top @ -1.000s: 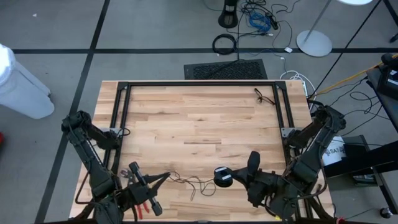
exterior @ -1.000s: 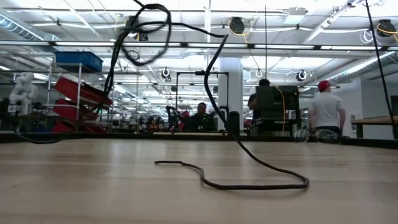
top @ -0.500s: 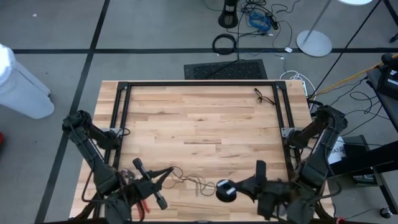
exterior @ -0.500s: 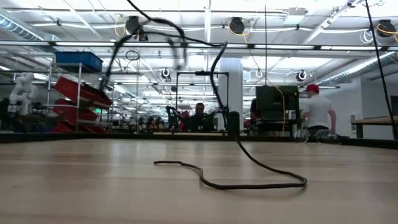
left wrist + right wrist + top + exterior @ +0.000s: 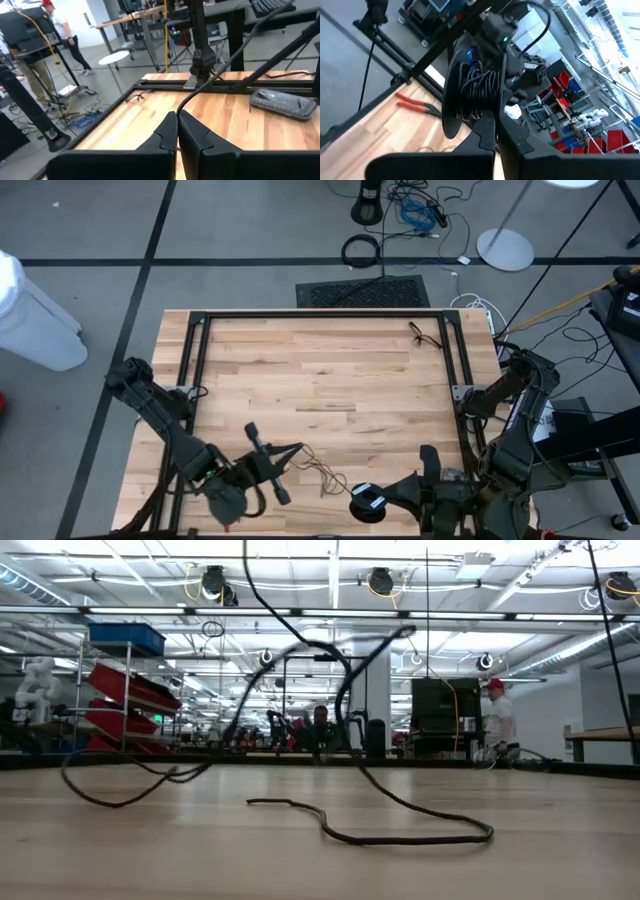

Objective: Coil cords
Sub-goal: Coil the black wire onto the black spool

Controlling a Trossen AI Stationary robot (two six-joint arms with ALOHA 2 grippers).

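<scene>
Near the table's front edge, the left gripper pinches the cord; the right gripper clamps its puck.

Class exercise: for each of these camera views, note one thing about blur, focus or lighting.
Low view: the cord swinging overhead smears with motion, while the stretch lying on the table is crisp. High view: even light, soft shadows. Left wrist view: its own fingers are sharp, the table softer. Right wrist view: the wound puck sits dark, with bright ceiling lights off to the upper right.
</scene>
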